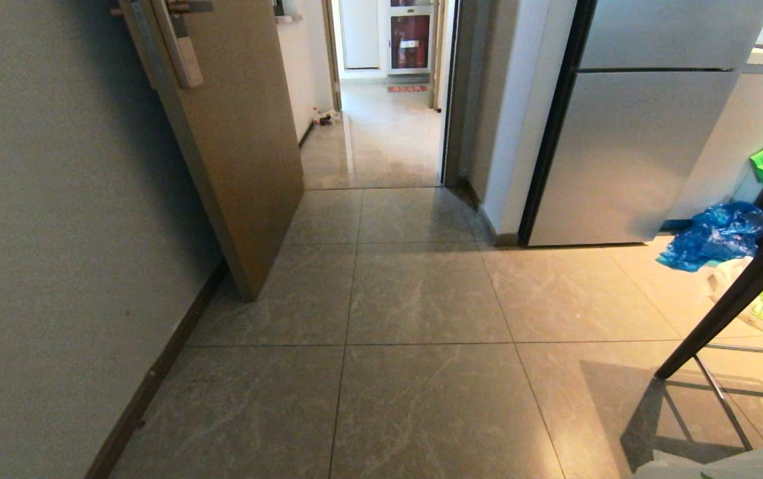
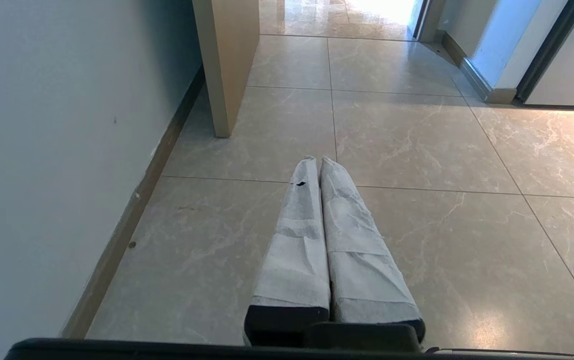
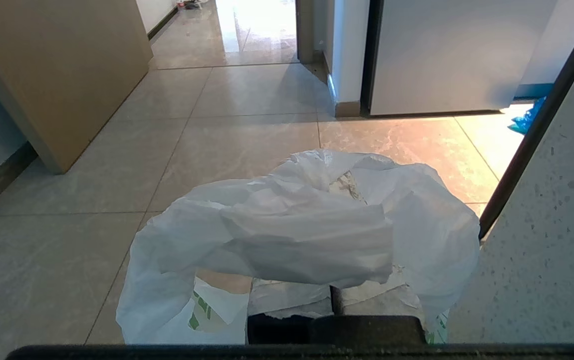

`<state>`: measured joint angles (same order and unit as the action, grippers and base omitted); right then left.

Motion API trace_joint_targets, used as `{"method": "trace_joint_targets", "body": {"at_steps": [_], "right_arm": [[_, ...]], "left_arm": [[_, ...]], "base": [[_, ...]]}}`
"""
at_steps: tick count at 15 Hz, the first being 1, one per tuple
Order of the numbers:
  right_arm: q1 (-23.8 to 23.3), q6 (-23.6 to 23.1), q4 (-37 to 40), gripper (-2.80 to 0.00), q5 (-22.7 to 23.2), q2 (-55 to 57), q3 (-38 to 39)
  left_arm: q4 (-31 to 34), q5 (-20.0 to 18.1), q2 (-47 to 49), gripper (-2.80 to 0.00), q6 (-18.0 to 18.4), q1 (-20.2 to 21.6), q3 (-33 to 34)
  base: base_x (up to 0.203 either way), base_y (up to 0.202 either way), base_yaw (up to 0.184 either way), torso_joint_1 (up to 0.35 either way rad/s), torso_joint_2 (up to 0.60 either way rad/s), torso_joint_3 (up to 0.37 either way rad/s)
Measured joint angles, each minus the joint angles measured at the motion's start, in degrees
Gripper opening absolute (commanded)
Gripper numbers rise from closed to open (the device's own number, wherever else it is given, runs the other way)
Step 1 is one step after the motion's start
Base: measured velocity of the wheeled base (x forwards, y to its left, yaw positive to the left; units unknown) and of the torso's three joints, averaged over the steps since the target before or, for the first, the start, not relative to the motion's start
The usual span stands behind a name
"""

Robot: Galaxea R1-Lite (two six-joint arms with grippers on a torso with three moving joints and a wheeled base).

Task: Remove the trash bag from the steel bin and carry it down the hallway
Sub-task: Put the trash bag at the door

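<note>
Trash bag (image 3: pixel 297 230) draped over and around right gripper (image 3: pixel 334 295), white plastic bunched across the wrapped fingers (image 3: pixel 287 297), green print showing on the hanging side. Jaws closed on the bag's plastic. Beside it, close on one side, speckled tabletop (image 3: pixel 547 240) with dark edge. Left gripper (image 2: pixel 320 162) clamped shut, wrapped fingertips touching, holding nothing, above floor tiles (image 2: pixel 417 150). Ahead of both: open wooden door (image 1: pixel 235 133), refrigerator (image 1: pixel 627 146), hallway (image 1: pixel 388 133) between them. Blue bag (image 1: pixel 714 236) past the table leg.

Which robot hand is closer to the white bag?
Right. The right gripper is shut on the trash bag, which drapes over it. The left gripper is shut with nothing in it, over bare floor, no bag in its view.
</note>
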<state>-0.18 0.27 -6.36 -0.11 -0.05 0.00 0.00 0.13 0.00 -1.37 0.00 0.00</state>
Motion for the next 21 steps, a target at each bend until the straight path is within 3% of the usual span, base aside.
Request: {"method": "trace_joint_targets", "body": {"at_steps": [18,21], "right_arm": [[0.00,-0.02,0.00,-2.80,0.01,0.00,0.00],[0.00,-0.02,0.02,-2.80,0.03,0.00,0.00]], "left_arm": [[0.05,0.12,0.00,-2.80,0.22,0.00,0.00],[0.00,0.09,0.00,-2.80,0.07,0.00,0.00]], "base": [[0.000,0.000,0.000,0.000,0.00,0.000],[0.167,0.000,0.000,0.002,0.00,0.007]]}}
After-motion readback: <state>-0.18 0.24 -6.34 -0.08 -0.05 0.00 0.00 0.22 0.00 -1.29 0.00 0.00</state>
